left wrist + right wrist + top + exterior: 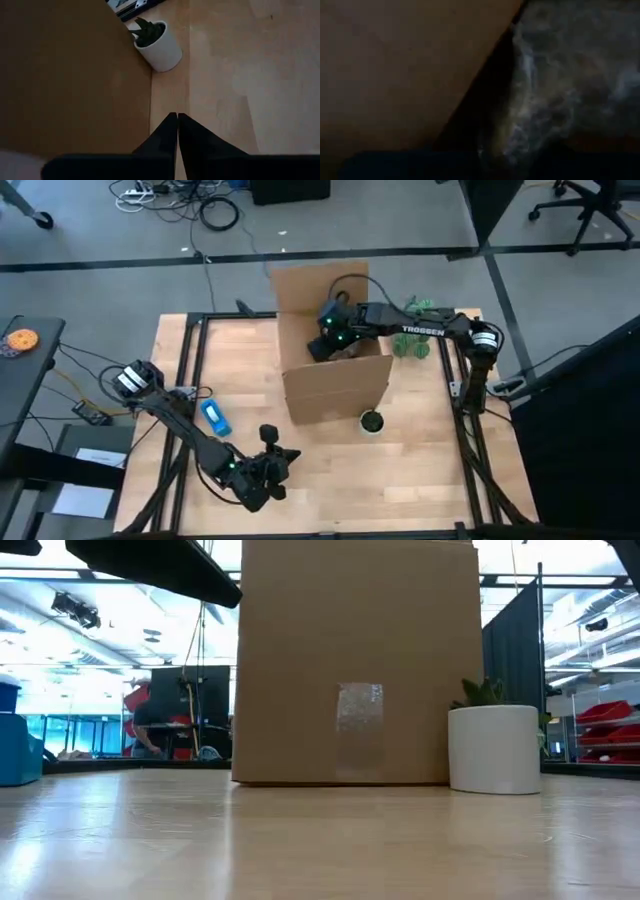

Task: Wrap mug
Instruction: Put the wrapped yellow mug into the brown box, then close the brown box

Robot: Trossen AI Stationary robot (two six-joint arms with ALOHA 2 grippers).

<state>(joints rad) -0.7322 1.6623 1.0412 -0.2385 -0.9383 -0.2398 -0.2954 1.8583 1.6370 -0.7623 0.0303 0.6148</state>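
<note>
High view shows my right gripper (322,345) reaching down into the open brown cardboard box (335,390), presumably for wrapping material; whether it's gripping I cannot tell. No mug visible, possibly boxed. My left gripper (278,457) waits closed near the table's front edge.

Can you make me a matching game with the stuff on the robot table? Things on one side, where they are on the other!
Things:
1. cardboard box
2. white plant pot
3. blue object
4. right gripper

Places:
A. reaching into the open box
B. beside the left arm
C. middle of the table, flaps open
D. against the box's front corner

Pairs: 1-C, 2-D, 3-B, 4-A
</note>
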